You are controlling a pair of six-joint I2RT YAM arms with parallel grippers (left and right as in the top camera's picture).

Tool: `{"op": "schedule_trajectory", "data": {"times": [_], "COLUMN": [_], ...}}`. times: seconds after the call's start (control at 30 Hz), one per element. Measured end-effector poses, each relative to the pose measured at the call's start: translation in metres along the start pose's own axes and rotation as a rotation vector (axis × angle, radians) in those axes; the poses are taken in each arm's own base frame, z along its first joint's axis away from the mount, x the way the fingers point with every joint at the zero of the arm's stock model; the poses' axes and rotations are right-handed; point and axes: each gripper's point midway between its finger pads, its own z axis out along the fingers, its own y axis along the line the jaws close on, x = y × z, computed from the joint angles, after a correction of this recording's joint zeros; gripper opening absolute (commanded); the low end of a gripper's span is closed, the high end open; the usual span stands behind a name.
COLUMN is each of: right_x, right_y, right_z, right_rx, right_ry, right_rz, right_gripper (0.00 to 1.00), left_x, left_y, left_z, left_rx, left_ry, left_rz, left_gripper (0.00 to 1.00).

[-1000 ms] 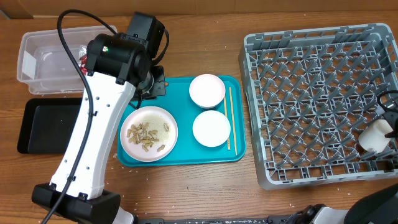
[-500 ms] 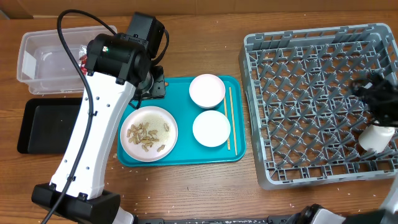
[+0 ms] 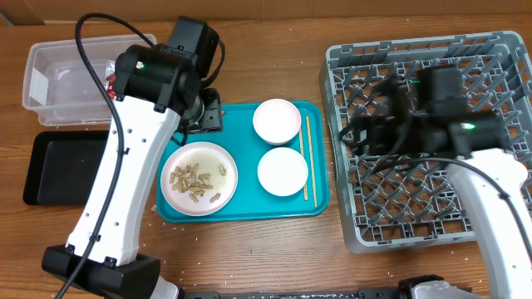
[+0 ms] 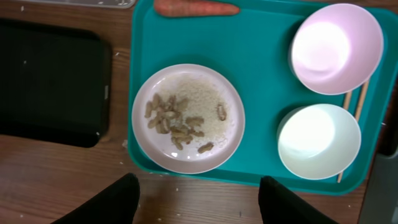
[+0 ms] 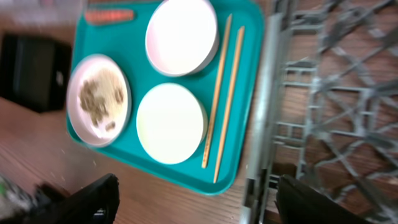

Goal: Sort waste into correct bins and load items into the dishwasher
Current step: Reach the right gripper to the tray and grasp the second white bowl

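Observation:
My left gripper (image 4: 196, 202) is open and empty, held above the white plate (image 4: 188, 118) of peanut-shell scraps on the teal tray (image 4: 261, 74). A pink-sided bowl (image 4: 336, 48), a white bowl (image 4: 318, 140) and chopsticks (image 4: 357, 109) lie on the tray's right. A carrot (image 4: 196, 7) lies at the tray's far edge. My right gripper (image 5: 202, 199) is open and empty, over the grey dish rack's (image 3: 432, 174) left wall (image 5: 264, 124). The clear tub (image 3: 66, 83) and black tray (image 3: 62, 166) sit at far left.
The left arm (image 3: 133, 166) stretches over the table's left part and covers the tray's far left corner. The right arm (image 3: 486, 191) lies across the rack and hides its right front corner. Whitish crumbs dot the wood near the table's front edge.
The right arm has swung from the rack's right edge leftward across the rack toward the teal tray. It now covers the white cup in the rack. The left arm has not moved.

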Motion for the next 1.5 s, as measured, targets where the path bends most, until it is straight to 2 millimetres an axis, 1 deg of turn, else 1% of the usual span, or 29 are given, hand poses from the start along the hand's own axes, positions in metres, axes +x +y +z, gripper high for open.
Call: {"op": "schedule_trajectory", "data": {"times": [0.07,0.13,0.17,0.3,0.4,0.57,0.7,0.9,0.93,1.0,1.13,1.2,1.23,1.4,1.5], "right_x": [0.008,0.015,0.02,0.032,0.041,0.048,0.055,0.058,0.059,0.061,0.062,0.061,0.062,0.063,0.071], "right_y": [0.01,0.016,0.018,0.022,0.02,0.007,-0.005,-0.012,-0.013,-0.015,-0.017,-0.016,-0.017,-0.017,-0.018], "right_z": [0.017,0.035,0.046,0.08,0.108,0.141,0.162,0.175,0.177,0.179,0.183,0.183,0.183,0.183,0.176], "right_rx": [0.012,0.033,0.044,0.084,0.115,0.17,0.205,0.226,0.228,0.233,0.238,0.237,0.237,0.237,0.25], "right_ry": [0.058,0.116,0.152,0.244,0.306,0.364,0.405,0.42,0.425,0.435,0.438,0.437,0.438,0.445,0.484], "right_rz": [-0.049,-0.084,-0.103,-0.139,-0.146,-0.107,-0.059,-0.032,-0.029,-0.019,-0.015,-0.015,-0.016,-0.009,0.001], "right_gripper": [0.8,0.79,0.79,0.78,0.75,0.68,0.63,0.52,0.49,0.35,0.21,0.12,0.05,0.04,0.04], "left_x": [-0.003,-0.007,-0.009,-0.013,-0.014,-0.014,-0.014,-0.014,-0.014,-0.014,-0.014,-0.013,-0.013,-0.013,-0.013], "left_y": [0.011,0.026,0.033,0.061,0.074,0.074,0.073,0.073,0.073,0.073,0.073,0.073,0.073,0.073,0.073], "left_z": [0.001,0.003,0.004,0.007,0.008,0.009,0.009,0.009,0.009,0.009,0.009,0.009,0.009,0.009,0.009], "left_rx": [-0.01,-0.021,-0.025,-0.029,-0.029,-0.021,-0.018,-0.015,-0.015,-0.015,-0.016,-0.016,-0.016,-0.016,-0.017], "left_ry": [0.007,0.011,0.013,0.033,0.041,0.045,0.046,0.046,0.046,0.046,0.048,0.05,0.05,0.05,0.051], "left_rz": [-0.034,-0.079,-0.103,-0.197,-0.242,-0.246,-0.247,-0.247,-0.247,-0.247,-0.247,-0.247,-0.247,-0.247,-0.247], "left_gripper": [0.72,0.76,0.77,0.77,0.77,0.77,0.77,0.77,0.77,0.77,0.77,0.77,0.77,0.77,0.77]}}
